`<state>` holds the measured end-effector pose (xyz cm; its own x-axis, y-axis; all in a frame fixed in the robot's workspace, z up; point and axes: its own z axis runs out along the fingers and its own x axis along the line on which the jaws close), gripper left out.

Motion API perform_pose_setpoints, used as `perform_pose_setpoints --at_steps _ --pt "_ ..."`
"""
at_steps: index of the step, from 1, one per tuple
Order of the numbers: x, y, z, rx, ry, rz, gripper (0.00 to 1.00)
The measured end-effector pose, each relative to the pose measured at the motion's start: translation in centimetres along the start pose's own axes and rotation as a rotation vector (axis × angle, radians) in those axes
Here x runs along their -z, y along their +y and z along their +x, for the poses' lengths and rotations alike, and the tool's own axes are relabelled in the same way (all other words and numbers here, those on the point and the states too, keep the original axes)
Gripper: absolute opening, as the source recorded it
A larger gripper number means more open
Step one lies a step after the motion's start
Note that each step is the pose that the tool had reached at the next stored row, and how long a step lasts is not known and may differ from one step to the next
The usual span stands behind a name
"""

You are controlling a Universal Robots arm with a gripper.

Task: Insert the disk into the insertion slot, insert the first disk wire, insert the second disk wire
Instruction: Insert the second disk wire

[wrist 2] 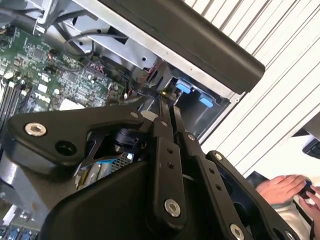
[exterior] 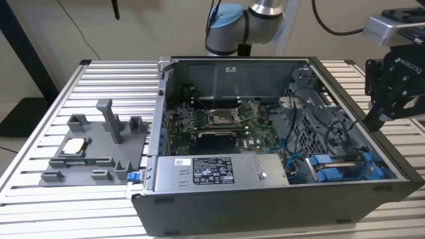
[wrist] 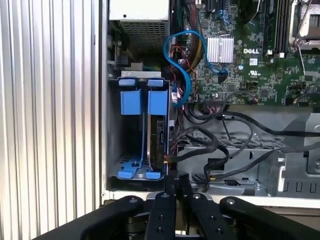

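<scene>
Hovering clenched: black jointed end effector point(wrist: 173, 180), fingertips closed on a thin black wire. Just beyond tips: disk point(wrist: 161, 136) standing on edge, thin dark side showing, bright blue plastic carrier tabs at both ends, seated inside insertion slot point(wrist: 114, 135), a grey sheet-metal bay. Tangled black wires point(wrist: 214, 147) beside it. Farther: finned silver heatsink point(wrist: 220, 49) on green motherboard point(wrist: 250, 70). Ribbed aluminium counter point(wrist: 50, 100) flanks bay.

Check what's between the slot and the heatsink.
In the first wrist view, a looping blue cable lies between the slot and the heatsink.
</scene>
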<state>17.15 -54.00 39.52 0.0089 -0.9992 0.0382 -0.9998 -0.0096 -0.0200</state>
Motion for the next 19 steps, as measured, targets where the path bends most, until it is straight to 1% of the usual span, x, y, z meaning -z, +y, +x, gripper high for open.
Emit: perform_pose_setpoints --at_steps 1,2,3,5,6,7,9,10,12,13,17,19 --pt "0.02 0.00 0.00 0.000 0.0068 0.0000 0.16" --pt "0.01 0.01 0.00 0.000 0.0154 0.0002 0.16" --pt "-0.01 0.01 -0.02 0.000 0.0266 0.0003 0.16" --pt "-0.08 0.01 -0.06 0.001 0.0534 0.0005 0.16" --pt "-0.14 0.01 -0.09 0.001 0.0639 0.0008 0.16" --pt "-0.23 0.01 -0.11 0.001 0.0709 0.0011 0.16" --pt "-0.40 0.01 -0.14 0.001 0.0779 0.0015 0.17" --pt "-0.48 0.01 -0.16 0.001 0.0808 0.0019 0.24" --pt "-0.65 0.01 -0.20 0.002 0.0870 0.0029 0.24" --pt "-0.76 0.00 -0.23 0.001 0.0882 0.0037 0.24" --pt "-1.32 -0.11 -0.38 0.001 0.0891 0.0076 0.24" --pt "-1.53 -0.33 -0.53 0.001 0.0890 0.0088 0.24"
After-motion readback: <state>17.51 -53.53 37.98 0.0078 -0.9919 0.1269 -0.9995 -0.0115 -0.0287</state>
